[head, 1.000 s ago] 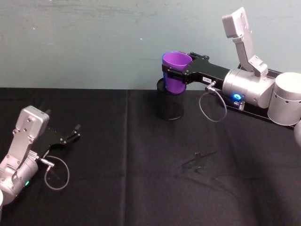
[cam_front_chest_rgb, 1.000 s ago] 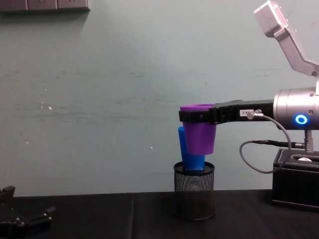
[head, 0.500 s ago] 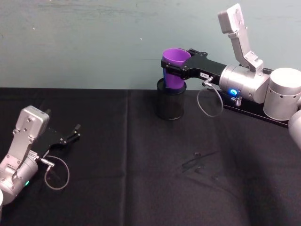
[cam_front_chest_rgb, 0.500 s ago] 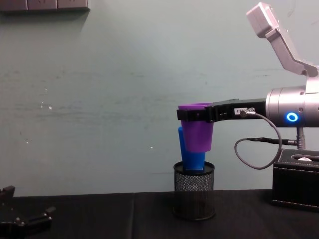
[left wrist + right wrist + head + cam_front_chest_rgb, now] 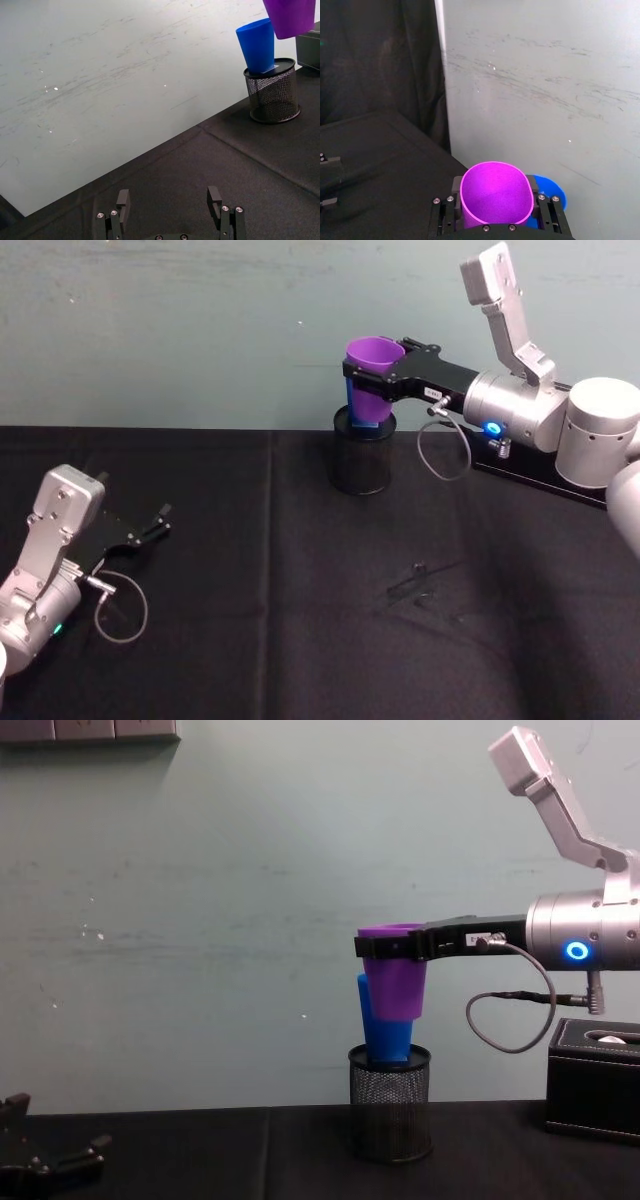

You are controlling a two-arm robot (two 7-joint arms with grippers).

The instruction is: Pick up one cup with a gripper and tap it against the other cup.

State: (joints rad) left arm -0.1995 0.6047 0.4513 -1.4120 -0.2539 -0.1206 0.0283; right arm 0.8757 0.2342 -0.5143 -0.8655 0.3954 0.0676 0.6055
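The purple cup (image 5: 372, 380) hangs in the air with my right gripper (image 5: 368, 375) shut around it just below the rim. The blue cup (image 5: 385, 1038) stands upright on top of a black wire-mesh holder (image 5: 390, 1105) at the table's back edge. In the chest view the purple cup (image 5: 393, 975) overlaps the blue cup's upper part. From the left wrist the purple cup (image 5: 290, 17) sits close beside the blue cup's (image 5: 257, 45) rim; I cannot tell whether they touch. In the right wrist view the purple cup (image 5: 495, 192) lies between the fingers, with the blue cup (image 5: 547, 190) just behind. My left gripper (image 5: 150, 530) rests open on the table at the left.
A black box (image 5: 595, 1080) stands at the back right under my right arm. A small clear object (image 5: 420, 585) lies on the black cloth right of centre. The wall runs close behind the mesh holder (image 5: 361, 455).
My right arm has moved slightly farther forward and to the left, carrying the purple cup closer over the blue cup. The left arm has not moved.
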